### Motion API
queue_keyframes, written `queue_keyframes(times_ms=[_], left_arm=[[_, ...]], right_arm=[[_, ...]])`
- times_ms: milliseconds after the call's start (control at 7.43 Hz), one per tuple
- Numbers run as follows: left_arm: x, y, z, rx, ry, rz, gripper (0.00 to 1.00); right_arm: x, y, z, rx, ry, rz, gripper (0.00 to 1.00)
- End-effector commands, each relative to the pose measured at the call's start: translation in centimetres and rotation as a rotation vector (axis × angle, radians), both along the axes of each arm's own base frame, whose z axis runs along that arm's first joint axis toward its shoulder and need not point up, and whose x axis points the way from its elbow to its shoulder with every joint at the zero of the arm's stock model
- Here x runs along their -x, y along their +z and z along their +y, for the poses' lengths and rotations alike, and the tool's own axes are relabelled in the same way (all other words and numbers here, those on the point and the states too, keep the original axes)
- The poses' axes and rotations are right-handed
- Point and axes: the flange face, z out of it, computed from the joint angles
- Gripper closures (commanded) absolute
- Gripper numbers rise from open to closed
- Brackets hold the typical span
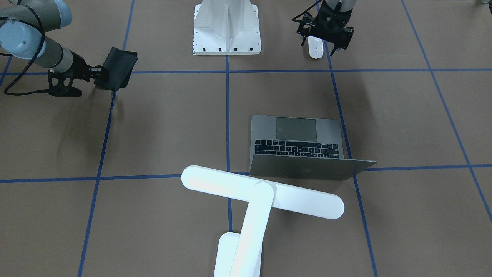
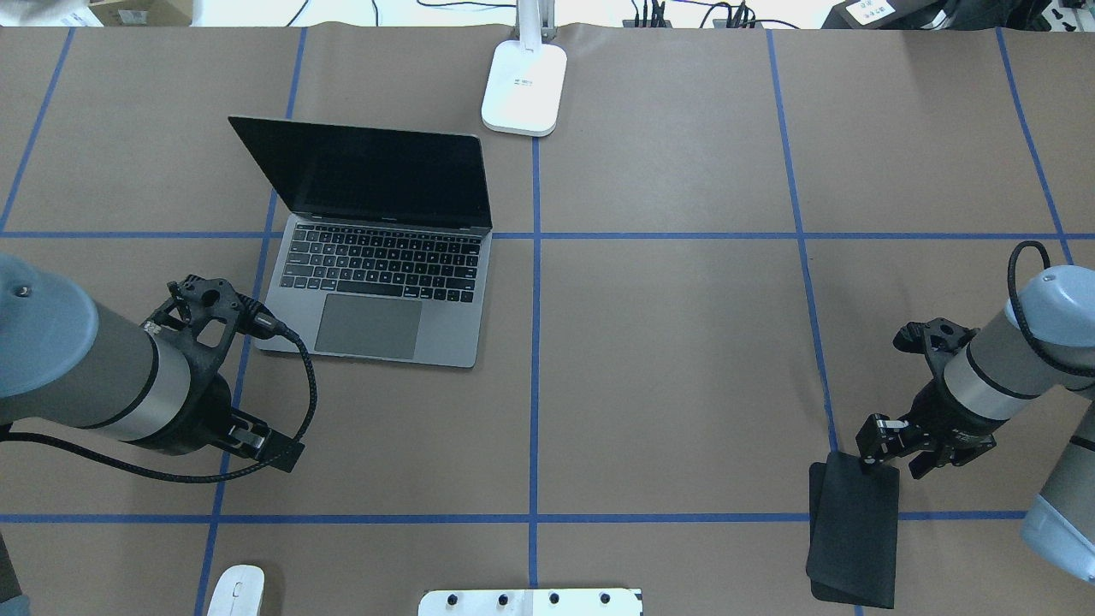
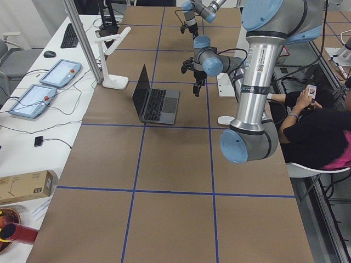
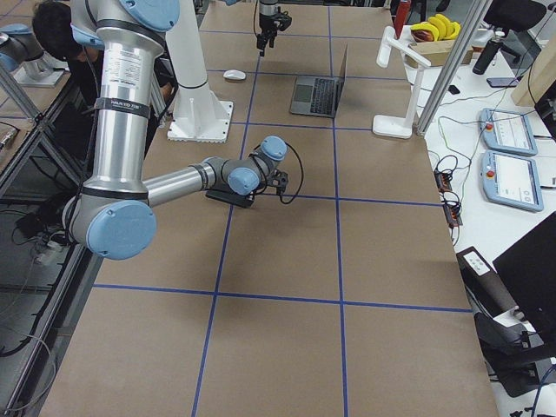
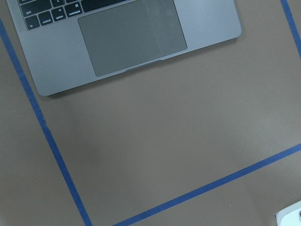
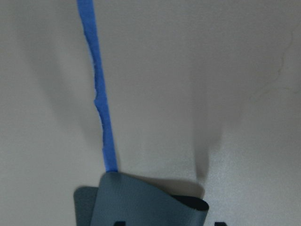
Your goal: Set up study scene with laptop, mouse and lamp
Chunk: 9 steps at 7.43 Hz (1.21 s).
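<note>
On the robot's left half of the table [image 2: 667, 359], the laptop [image 2: 376, 282] sits open, screen up, keyboard toward the robot. The lamp [image 1: 300, 200] stands near its lid at the far edge. Those two look placed. The mouse [image 2: 235, 592] isn't: it lies at the robot's edge, not far from the white pedestal [image 1: 226, 30] and well apart from the laptop. So approx. halfway, I'd say. What's left is bringing the mouse next to the laptop, prob. w/ the black pad [image 2: 855, 530] under it.

Left claw [image 1: 319, 43] hangs above the table btw mouse and laptop. Its fingers look spread wide in the front view and it holds nothing. Its wrist cam shows no fingers, only the trackpad and a white corner at the frame's bottom right.

Right claw [image 2: 874, 458] is over on the right half, part open on one short edge of the pad, which curls at the grip. Can't tell whether the pad's other end touches the table.
</note>
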Motion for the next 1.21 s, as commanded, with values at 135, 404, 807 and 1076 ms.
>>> queue_keyframes(times_ms=[135, 404, 807, 1076], left_arm=[[-0.05, 0.04, -0.03, 0.0, 0.0, -0.001, 0.01], [-0.05, 0.04, -0.03, 0.0, 0.0, -0.001, 0.01], [0.0, 0.05, 0.0, 0.0, 0.0, -0.001, 0.01], [-0.01, -0.01, -0.01, -0.001, 0.0, 0.0, 0.01]], right_arm=[[1.22, -0.46, -0.81, -0.006, -0.003, -0.01, 0.31], [1.11, -0.08, -0.63, 0.0, -0.005, -0.002, 0.35], [0.68, 0.14, -0.38, 0.003, -0.004, 0.001, 0.34], [0.66, 0.4, -0.18, 0.006, -0.009, 0.003, 0.34]])
